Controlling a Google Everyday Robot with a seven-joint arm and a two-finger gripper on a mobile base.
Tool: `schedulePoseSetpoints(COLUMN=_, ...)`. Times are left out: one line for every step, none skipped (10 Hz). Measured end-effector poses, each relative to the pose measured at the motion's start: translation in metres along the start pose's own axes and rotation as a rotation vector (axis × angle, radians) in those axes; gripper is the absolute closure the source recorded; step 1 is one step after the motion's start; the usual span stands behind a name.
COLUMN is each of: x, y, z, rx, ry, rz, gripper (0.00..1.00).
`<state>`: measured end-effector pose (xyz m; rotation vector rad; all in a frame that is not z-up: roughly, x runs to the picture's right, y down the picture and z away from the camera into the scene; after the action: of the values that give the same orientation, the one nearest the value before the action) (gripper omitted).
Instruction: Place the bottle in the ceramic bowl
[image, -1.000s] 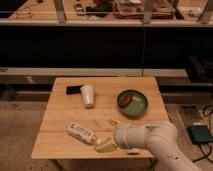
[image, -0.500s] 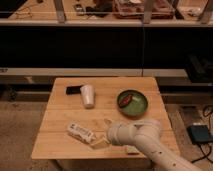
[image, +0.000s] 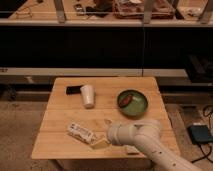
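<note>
**Entry: bottle to bowl, reach stage**

- **End effector** (image: 112, 138): at the tip of the pale arm (image: 150, 147), which comes in from the lower right. It hangs low over the near half of the table (image: 60, 115). Its jaws stand spread wide and hold nothing. The arm's rounded wrist housing hides most of them.
- **Bottle** (image: 81, 132): lies on its side on the table, just beside the end effector on the camera's left. It is not gripped and its long axis runs slantwise.
- **Pale piece** (image: 100, 144): one of the end effector's own fingers, on the side toward the bottle's nearer end. Whether piece and bottle touch cannot be told.
- **Green bowl** (image: 133, 102): beyond the end effector and a little to the camera's right, upright. A small brownish item seems to lie inside.
- **White cup** (image: 88, 95): beyond the end effector to the camera's left, well apart from it. A dark flat object (image: 74, 90) lies just beside the cup.

**Step in hand (judged):** the approach to the grasp. The bottle is not yet picked up and nothing has gone into the bowl.

**Next move (judged):**
- Shift the spread jaws sideways over the bottle's body.
- Turn them to lie across its slanted length.
- Come down around the bottle and close.
- After that come the lift and the carry back to the bowl.
</note>
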<state>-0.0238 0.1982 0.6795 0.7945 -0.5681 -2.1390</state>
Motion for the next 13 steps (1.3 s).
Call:
schedulePoseSetpoints(x=0.001, y=0.001, z=0.003, rx=0.0, ry=0.004, rz=-0.003, gripper=0.2)
schedulePoseSetpoints(x=0.003, y=0.001, z=0.01, rx=0.003, ry=0.013, rz=-0.009, gripper=0.2)
schedulePoseSetpoints(x=0.007, y=0.002, z=0.026, rx=0.002, ry=0.034, rz=-0.019, gripper=0.2)
schedulePoseSetpoints(x=0.009, y=0.003, z=0.04, rx=-0.002, ry=0.057, rz=-0.02, gripper=0.2)
schedulePoseSetpoints(x=0.01, y=0.003, z=0.049, rx=0.0, ry=0.071, rz=-0.021, gripper=0.2)
schedulePoseSetpoints(x=0.01, y=0.002, z=0.063, rx=0.003, ry=0.085, rz=-0.023, gripper=0.2)
schedulePoseSetpoints(x=0.005, y=0.002, z=0.074, rx=0.002, ry=0.085, rz=-0.029, gripper=0.2)
schedulePoseSetpoints(x=0.001, y=0.003, z=0.08, rx=-0.001, ry=0.08, rz=-0.038, gripper=0.2)
schedulePoseSetpoints(x=-0.006, y=0.002, z=0.087, rx=-0.004, ry=0.064, rz=-0.053, gripper=0.2)
schedulePoseSetpoints(x=-0.016, y=0.002, z=0.094, rx=-0.008, ry=0.041, rz=-0.068, gripper=0.2)
schedulePoseSetpoints(x=-0.022, y=0.004, z=0.098, rx=-0.013, ry=0.028, rz=-0.076, gripper=0.2)
schedulePoseSetpoints(x=-0.029, y=0.006, z=0.103, rx=-0.019, ry=0.012, rz=-0.08, gripper=0.2)
schedulePoseSetpoints(x=-0.034, y=0.007, z=0.107, rx=-0.023, ry=0.001, rz=-0.078, gripper=0.2)
